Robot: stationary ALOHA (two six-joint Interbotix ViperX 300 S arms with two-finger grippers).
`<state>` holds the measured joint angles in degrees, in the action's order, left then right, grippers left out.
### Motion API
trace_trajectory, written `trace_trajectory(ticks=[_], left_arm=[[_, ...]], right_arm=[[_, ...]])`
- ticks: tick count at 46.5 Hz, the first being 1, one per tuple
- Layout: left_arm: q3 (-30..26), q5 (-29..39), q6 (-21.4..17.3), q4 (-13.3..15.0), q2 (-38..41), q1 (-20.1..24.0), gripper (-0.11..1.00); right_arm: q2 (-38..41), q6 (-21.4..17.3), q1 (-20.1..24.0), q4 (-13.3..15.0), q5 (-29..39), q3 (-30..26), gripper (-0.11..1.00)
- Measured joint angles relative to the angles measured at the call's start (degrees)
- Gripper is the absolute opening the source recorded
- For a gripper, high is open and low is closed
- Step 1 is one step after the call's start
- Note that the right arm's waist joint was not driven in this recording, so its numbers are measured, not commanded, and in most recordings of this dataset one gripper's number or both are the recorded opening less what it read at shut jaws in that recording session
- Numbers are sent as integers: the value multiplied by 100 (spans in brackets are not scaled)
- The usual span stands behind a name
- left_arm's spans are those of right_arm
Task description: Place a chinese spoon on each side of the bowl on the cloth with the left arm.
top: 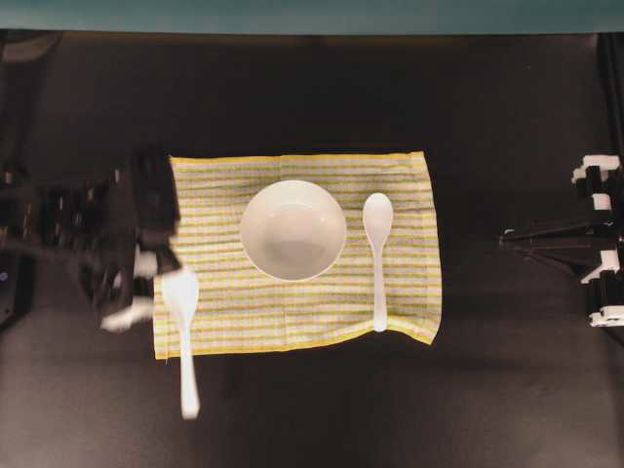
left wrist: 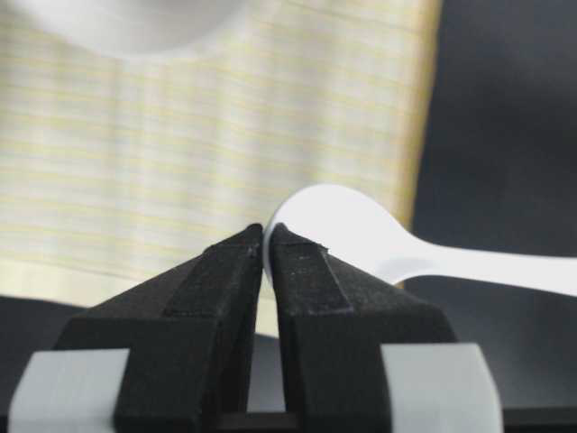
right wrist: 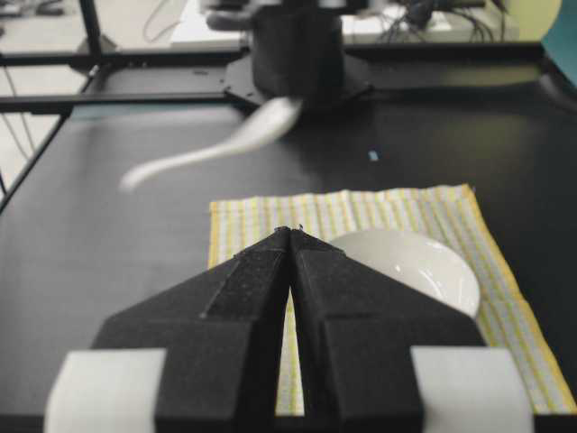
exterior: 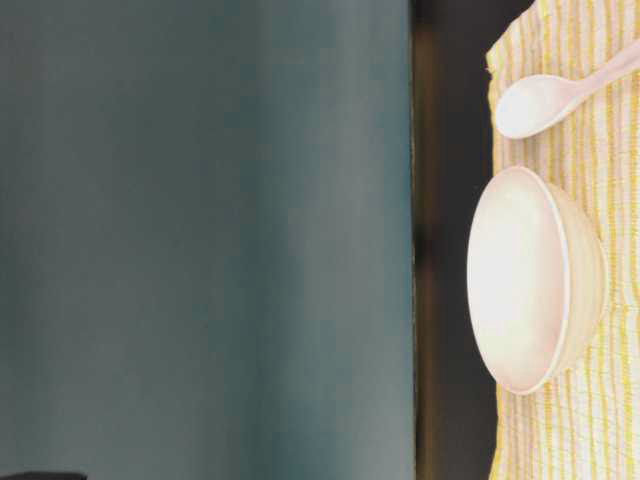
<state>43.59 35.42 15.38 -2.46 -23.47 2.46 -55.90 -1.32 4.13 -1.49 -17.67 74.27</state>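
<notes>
Two spoons show from overhead. One spoon (top: 377,255) lies flat on the cloth (top: 302,312) just right of the bowl (top: 292,229), handle toward the near edge, apart from the bowl's rim. The other spoon (top: 182,336) is blurred at the cloth's left edge, its handle reaching out past the near left corner over the dark surface (top: 322,409); the left gripper (top: 156,278) is clenched on its scoop end. Bare cloth lies open between that edge and the bowl. The right gripper (top: 512,237) sits well off the cloth's right edge, with bare surface between.

At table level, the bowl (exterior: 535,280) rests on the cloth (exterior: 600,420), the lying spoon (exterior: 545,100) just beside it, and a teal wall (exterior: 200,240) behind.

From the left wrist, the black fingers (left wrist: 302,271) pinch the scoop's rim of the held spoon (left wrist: 361,234), apparently above the cloth's edge (left wrist: 225,135).

From the right wrist, its fingers (right wrist: 257,280) are pressed together on nothing; beyond them are the cloth (right wrist: 505,316), the bowl (right wrist: 415,262) and the blurred spoon (right wrist: 225,144) under the left arm (right wrist: 297,54).
</notes>
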Motion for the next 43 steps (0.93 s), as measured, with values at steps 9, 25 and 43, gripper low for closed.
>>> trace_trajectory(ticks=[9,25,43], left_arm=[[105,-431,-747,0,44,976,3],[510,-1556,-1336,0,721,1661,3],[360,-1819,-2030,0,1406,1723,3]], right_arm=[[0,0,0,0,0,0,1],[53,0,0,0,0,9,1],[185,0,0,-9,-176,44,1]])
